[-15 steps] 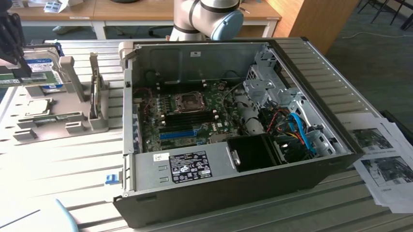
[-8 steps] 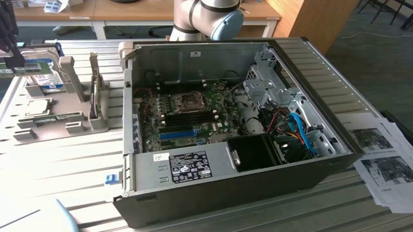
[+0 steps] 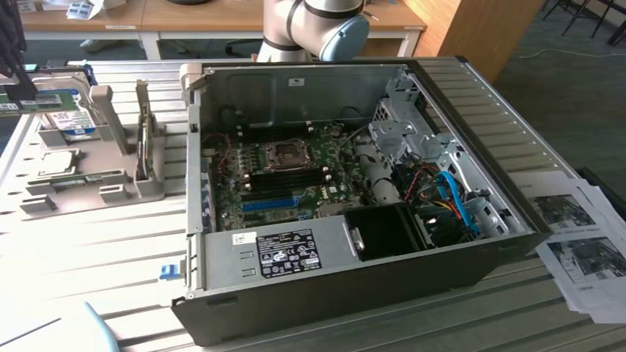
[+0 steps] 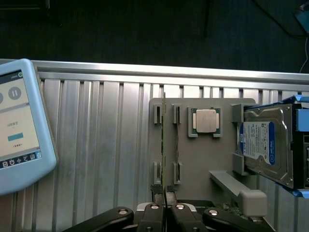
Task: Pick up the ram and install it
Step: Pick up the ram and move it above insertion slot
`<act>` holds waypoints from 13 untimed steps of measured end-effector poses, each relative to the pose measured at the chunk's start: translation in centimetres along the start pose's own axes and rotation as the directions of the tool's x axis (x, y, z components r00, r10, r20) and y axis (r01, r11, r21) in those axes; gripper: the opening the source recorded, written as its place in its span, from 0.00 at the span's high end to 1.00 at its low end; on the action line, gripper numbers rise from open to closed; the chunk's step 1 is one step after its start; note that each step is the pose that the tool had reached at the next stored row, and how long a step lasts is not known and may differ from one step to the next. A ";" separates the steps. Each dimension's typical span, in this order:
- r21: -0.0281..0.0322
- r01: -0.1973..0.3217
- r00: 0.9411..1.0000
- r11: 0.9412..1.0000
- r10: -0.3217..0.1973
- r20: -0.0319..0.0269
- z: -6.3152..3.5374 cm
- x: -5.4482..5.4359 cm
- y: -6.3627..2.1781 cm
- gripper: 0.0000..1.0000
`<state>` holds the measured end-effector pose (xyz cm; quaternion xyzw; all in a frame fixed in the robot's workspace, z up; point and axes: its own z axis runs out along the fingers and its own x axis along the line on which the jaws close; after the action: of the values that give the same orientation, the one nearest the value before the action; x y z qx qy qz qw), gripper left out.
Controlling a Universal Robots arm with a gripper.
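The ram is a thin green board seen edge-on, and my gripper is shut on its near end. It hangs over the grey parts holder, between the holder's two pairs of slot posts. In the exterior view the ram shows as a green strip at the far left, under the dark gripper and above the holder. The open computer case lies at the centre. Its motherboard's black memory slots sit just below the processor socket.
On the holder lie a processor chip and a hard drive; another board stands upright there. A light-blue tablet lies on the ribbed metal table. A blue slot and cables are inside the case. Papers lie at the exterior view's right.
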<state>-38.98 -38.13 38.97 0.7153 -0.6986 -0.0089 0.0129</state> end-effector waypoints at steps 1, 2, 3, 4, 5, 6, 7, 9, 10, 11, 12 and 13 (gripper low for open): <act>0.000 0.000 1.000 1.000 0.000 0.000 0.00 0.0 0.00 0.89; 0.000 0.000 1.000 1.000 0.000 0.000 0.00 0.0 0.00 0.89; 0.000 0.000 1.000 1.000 0.000 0.000 -0.01 0.0 -0.01 0.89; 0.000 0.000 1.000 1.000 0.000 0.000 -0.02 0.0 -0.04 0.89; 0.000 0.000 1.000 1.000 0.000 0.000 -0.01 0.0 -0.10 0.89; 0.000 0.000 1.000 1.000 0.000 0.000 -0.01 0.0 -0.17 0.89; 0.000 0.000 1.000 1.000 0.000 0.000 -0.01 0.0 -0.24 0.89; -0.001 0.000 1.000 1.000 0.000 0.000 -0.01 0.0 -0.37 0.89; -0.001 0.000 1.000 1.000 0.000 0.000 -0.02 0.0 -0.45 0.89; -0.001 0.000 1.000 1.000 0.000 0.000 -0.02 0.0 -0.54 0.89; -0.001 0.000 1.000 1.000 0.000 0.000 -0.02 0.0 -0.64 0.89; -0.001 0.000 1.000 1.000 0.000 0.000 -0.03 0.0 -0.74 0.89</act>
<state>-38.24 -38.12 38.97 0.7153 -0.6986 -0.0094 0.0134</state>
